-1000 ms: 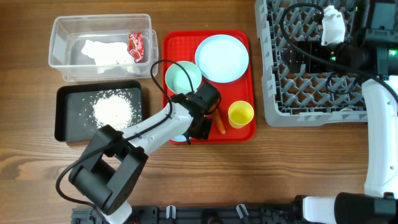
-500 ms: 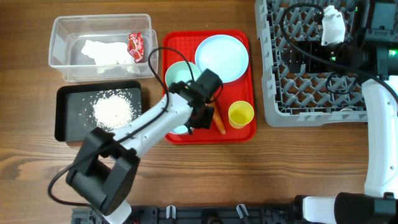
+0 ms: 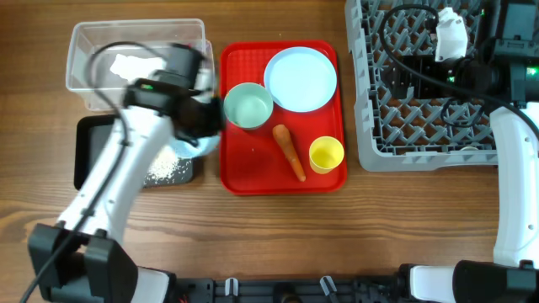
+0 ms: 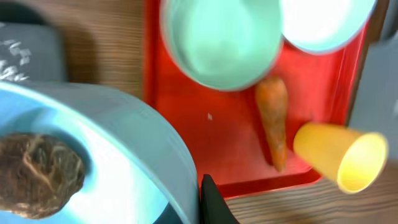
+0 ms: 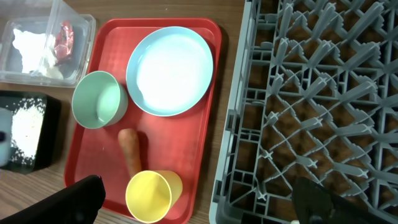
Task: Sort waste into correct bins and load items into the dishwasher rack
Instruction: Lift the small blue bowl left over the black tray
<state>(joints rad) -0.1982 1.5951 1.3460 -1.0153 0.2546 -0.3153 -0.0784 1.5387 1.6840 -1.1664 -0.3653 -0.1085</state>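
Observation:
My left gripper (image 3: pixel 202 126) is shut on the rim of the light blue bowl (image 3: pixel 192 146) and holds it over the right end of the black tray (image 3: pixel 93 135), which has white rice (image 3: pixel 164 170) in it. In the left wrist view the brown food lump (image 4: pixel 37 174) lies inside the bowl (image 4: pixel 124 143), gripped at the rim (image 4: pixel 198 202). The carrot (image 3: pixel 289 151), yellow cup (image 3: pixel 326 155), green bowl (image 3: pixel 248 105) and blue plate (image 3: pixel 301 77) sit on the red tray (image 3: pixel 253 172). My right gripper (image 5: pixel 199 205) is open and empty above the rack's left edge.
The clear tub (image 3: pixel 84 50) at the back left holds the napkin (image 5: pixel 31 40) and the red wrapper (image 5: pixel 62 34). The big grey dishwasher rack (image 3: pixel 421 118) fills the right side, with cables over it. Bare wood lies along the front.
My left arm has swung left, carrying the light blue bowl off the red tray to above the black tray. The carrot is now uncovered. The right arm has not moved.

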